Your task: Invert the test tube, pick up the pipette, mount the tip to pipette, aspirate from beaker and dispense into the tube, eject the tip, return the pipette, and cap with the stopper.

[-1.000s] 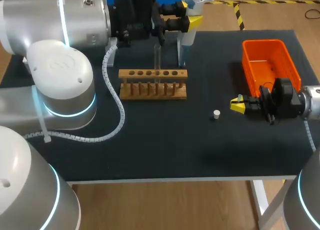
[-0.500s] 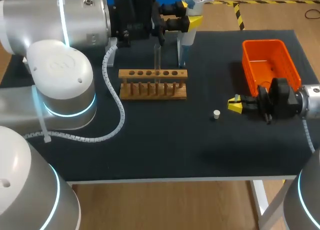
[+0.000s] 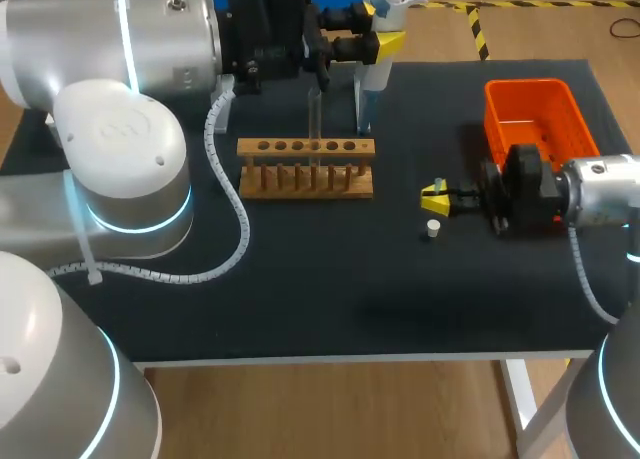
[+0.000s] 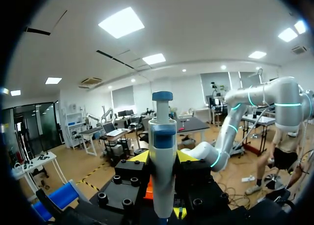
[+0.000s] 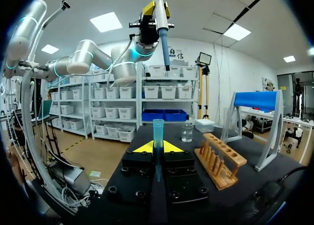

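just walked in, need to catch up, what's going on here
The left gripper holds a white and blue pipette up at the far side of the black table. The right gripper grips a translucent blue pipette tip, close to the small white stopper lying on the table. The tip is not yet mounted.

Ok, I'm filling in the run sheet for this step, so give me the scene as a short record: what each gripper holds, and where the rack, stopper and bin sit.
left gripper: shut on the pipette, held upright, raised behind the rack
right gripper: shut on the pipette tip, well above the mat
rack: wooden, mid-table
stopper: white, on the mat just in front of the right gripper, apart from it
orange bin: right side of the table, behind the right arm
beaker: past the rack's far end
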`<state>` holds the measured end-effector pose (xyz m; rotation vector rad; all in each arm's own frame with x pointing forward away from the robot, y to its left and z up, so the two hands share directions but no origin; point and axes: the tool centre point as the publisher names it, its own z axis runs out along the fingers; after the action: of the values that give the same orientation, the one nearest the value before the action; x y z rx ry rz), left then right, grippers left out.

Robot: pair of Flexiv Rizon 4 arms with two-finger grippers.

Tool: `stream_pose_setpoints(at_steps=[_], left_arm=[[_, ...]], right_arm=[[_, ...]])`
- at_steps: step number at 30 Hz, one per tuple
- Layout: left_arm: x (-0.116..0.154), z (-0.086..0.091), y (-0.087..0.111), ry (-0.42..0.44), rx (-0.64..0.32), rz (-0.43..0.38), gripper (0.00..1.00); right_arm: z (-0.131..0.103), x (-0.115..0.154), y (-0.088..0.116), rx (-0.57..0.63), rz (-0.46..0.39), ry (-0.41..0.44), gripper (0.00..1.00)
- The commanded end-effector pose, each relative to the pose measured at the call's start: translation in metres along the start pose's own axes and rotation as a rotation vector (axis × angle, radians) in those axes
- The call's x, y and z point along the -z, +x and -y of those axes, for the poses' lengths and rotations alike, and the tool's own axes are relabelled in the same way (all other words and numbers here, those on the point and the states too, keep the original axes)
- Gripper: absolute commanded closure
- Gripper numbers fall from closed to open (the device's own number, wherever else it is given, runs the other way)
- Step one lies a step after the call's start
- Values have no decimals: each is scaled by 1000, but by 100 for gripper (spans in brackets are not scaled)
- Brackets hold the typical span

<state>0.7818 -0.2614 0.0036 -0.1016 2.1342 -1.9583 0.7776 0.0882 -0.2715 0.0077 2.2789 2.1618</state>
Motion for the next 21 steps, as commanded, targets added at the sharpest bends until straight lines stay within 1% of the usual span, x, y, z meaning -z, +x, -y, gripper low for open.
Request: stream_pose_setpoints(at_steps=[1, 8, 15, 21], left_arm=[[0, 1, 0, -1, 0, -1, 100], [0, 1, 0, -1, 0, -1, 100], [0, 1, 0, -1, 0, -1, 100], [0, 1, 0, -1, 0, -1, 100]], right_arm=[[-3, -19, -5, 5, -1, -6, 100], [-13, -41, -5, 23, -18, -21, 100], [-24, -54, -8, 43, -32, -23, 100], [-28, -64, -8, 53, -46, -23, 100]])
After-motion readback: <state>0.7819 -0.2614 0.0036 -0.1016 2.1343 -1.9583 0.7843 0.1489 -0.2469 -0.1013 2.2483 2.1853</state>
